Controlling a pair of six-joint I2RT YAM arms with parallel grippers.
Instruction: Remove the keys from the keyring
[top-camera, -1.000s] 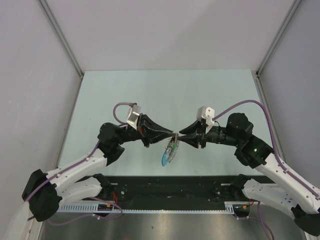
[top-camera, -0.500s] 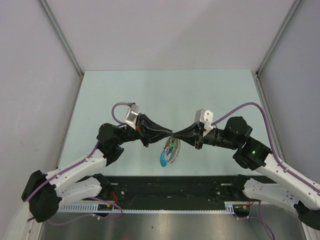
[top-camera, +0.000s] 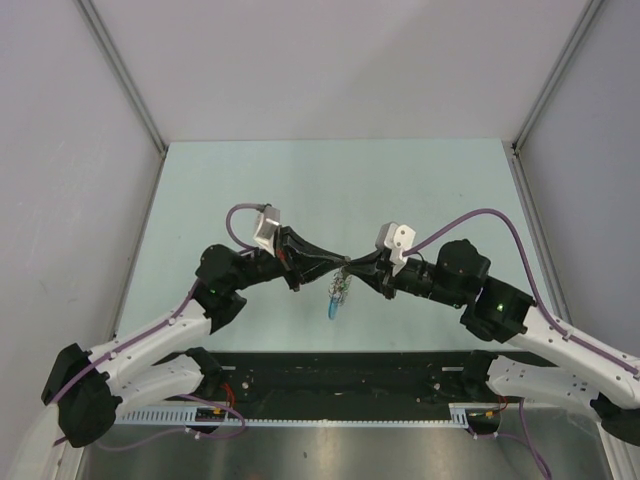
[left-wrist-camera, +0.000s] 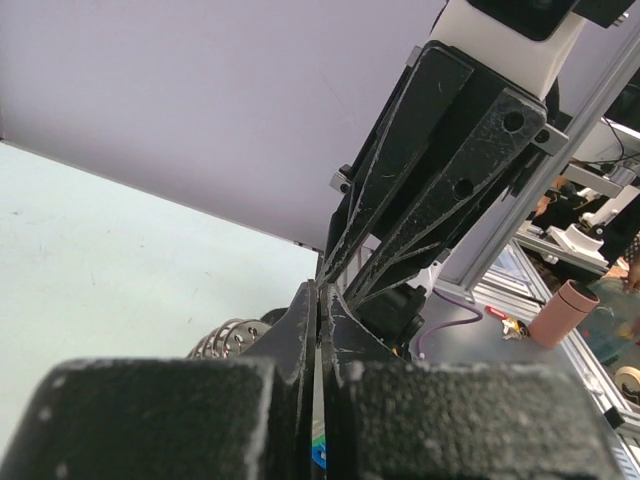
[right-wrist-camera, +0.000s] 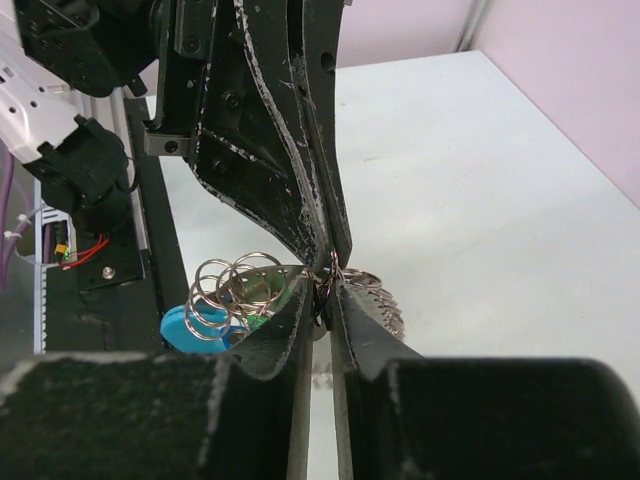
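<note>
The keys (top-camera: 340, 292) hang in a small silvery bunch above the pale green table, with the blue plastic piece (top-camera: 331, 311) at the bottom. Both grippers meet tip to tip at the top of the bunch. My left gripper (top-camera: 343, 264) comes in from the left and is shut. My right gripper (top-camera: 353, 270) comes in from the right and is nearly shut. In the right wrist view the thin keyring (right-wrist-camera: 332, 268) is pinched between my right gripper (right-wrist-camera: 327, 296) and the left gripper's tips (right-wrist-camera: 335, 245). Keys (right-wrist-camera: 250, 285) and the blue piece (right-wrist-camera: 185, 326) hang to its left. In the left wrist view my left gripper (left-wrist-camera: 320, 292) has its jaws pressed together.
The table (top-camera: 330, 180) has grey walls at the back and on both sides. A black base rail (top-camera: 340, 372) runs along the near edge below the arms. Aluminium posts (top-camera: 545, 95) stand at the back corners.
The right arm has reached further left and its gripper tips have shifted slightly left. The hanging bunch has swung and now looks narrower. The left gripper stays shut and the right one is now nearly shut.
</note>
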